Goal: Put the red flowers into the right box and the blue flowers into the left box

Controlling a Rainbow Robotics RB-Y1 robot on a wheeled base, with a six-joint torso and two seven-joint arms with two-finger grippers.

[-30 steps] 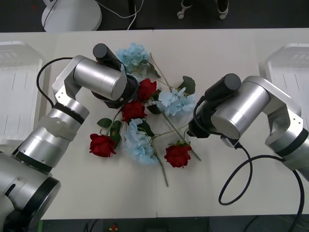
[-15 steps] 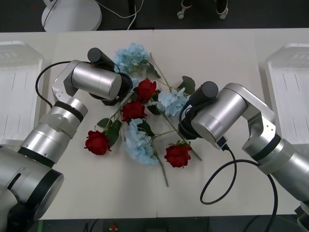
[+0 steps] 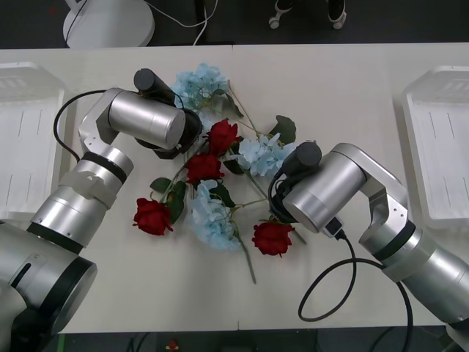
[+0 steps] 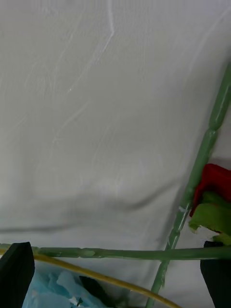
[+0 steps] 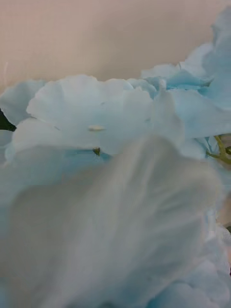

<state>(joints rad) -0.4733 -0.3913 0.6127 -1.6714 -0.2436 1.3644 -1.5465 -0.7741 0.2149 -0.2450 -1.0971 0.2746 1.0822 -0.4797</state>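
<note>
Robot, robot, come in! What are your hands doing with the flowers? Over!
Right gripper open, low over crossed green stems. Left gripper buried in the blue flowers. Both boxes hold no flowers: left box, right box. Red flowers tangled in the pile.

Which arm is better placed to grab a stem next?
Right. The right gripper is open, its fingers straddling a green stem just above the table. The left gripper is pressed into blue flowers, its fingers hidden.
</note>
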